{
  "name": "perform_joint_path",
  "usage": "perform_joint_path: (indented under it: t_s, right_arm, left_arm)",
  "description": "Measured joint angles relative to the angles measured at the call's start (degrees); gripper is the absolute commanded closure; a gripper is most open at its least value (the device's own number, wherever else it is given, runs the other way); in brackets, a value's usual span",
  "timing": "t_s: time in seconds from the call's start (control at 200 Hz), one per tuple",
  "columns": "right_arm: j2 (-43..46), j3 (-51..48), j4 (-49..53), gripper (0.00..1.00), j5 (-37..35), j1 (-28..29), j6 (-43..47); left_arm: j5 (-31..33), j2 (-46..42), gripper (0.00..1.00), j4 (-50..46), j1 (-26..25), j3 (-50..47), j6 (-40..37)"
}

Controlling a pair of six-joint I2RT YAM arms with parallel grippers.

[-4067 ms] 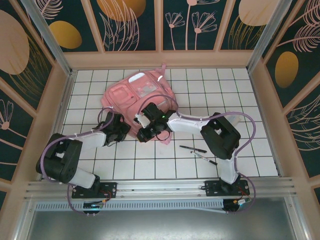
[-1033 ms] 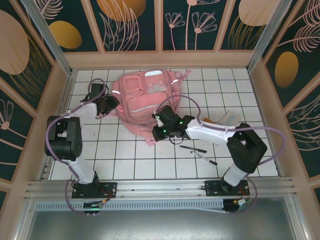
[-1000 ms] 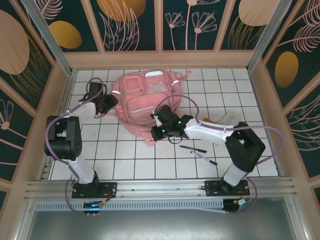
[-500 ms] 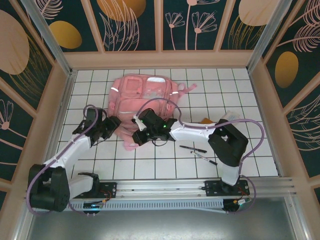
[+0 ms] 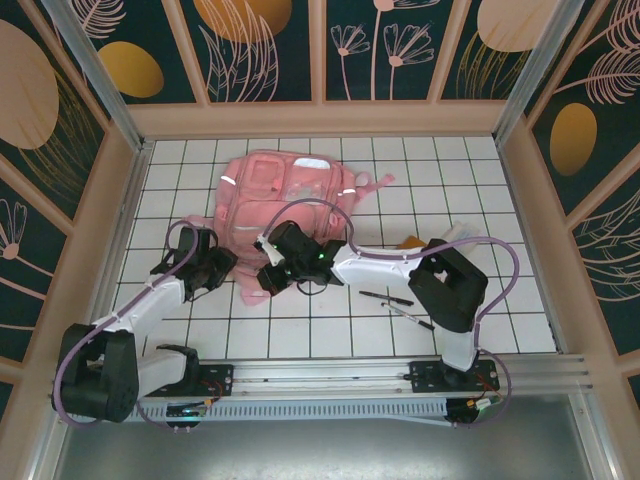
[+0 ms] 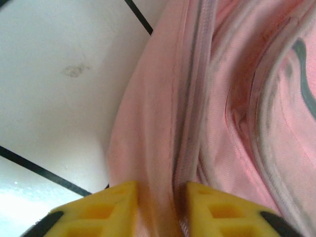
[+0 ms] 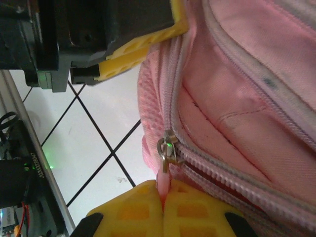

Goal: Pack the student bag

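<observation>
The student bag (image 5: pixel 290 190), a big soft pink backpack, lies at the back middle of the tiled table. My left gripper (image 5: pixel 222 266) is at its near left edge. In the left wrist view a fold of the bag's pink fabric (image 6: pixel 158 148) sits pinched in my left gripper (image 6: pixel 162 197). My right gripper (image 5: pixel 266 278) is just right of it at the near corner. In the right wrist view my right gripper (image 7: pixel 163 197) is shut on the pink zipper pull (image 7: pixel 163 178) below the metal slider (image 7: pixel 167 149). The left gripper's yellow finger (image 7: pixel 143 44) shows above it.
Two dark pens (image 5: pixel 386 298) (image 5: pixel 408 315) lie on the tiles right of the grippers, near the right arm's elbow (image 5: pixel 445 285). A white and orange item (image 5: pixel 440 236) lies behind that arm. Wooden walls (image 5: pixel 140 150) fence the table on three sides.
The left arm swung from the back left to the bag's near left edge and its jaws narrowed onto the fabric. The right gripper moved left, still holding the zipper pull.
</observation>
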State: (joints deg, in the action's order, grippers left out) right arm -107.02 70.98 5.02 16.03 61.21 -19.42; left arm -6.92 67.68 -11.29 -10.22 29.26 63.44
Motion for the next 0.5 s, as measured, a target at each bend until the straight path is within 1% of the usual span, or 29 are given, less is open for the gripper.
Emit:
perform_joint_path:
  t_s: [0.18, 0.28, 0.38, 0.5]
  right_arm:
    - [0.13, 0.68, 4.11, 1.0, -2.71, -0.04, 3.08]
    - [1.01, 0.28, 6.71, 1.0, -3.76, -0.39, 4.59]
    - [4.02, -2.99, 8.04, 1.0, -4.31, -1.64, 5.79]
    - [6.93, -7.3, 9.18, 1.0, -4.52, -4.79, 6.91]
  left_arm:
    - [3.87, 1.27, 1.0, -0.92, -0.24, 0.83, -1.27]
    - [6.91, 1.88, 1.0, -2.58, -0.15, 2.23, -3.37]
    - [10.6, 2.62, 1.0, -3.74, 1.53, 3.67, -6.47]
    - [13.25, 5.42, 1.0, -5.31, 4.7, 6.47, -11.06]
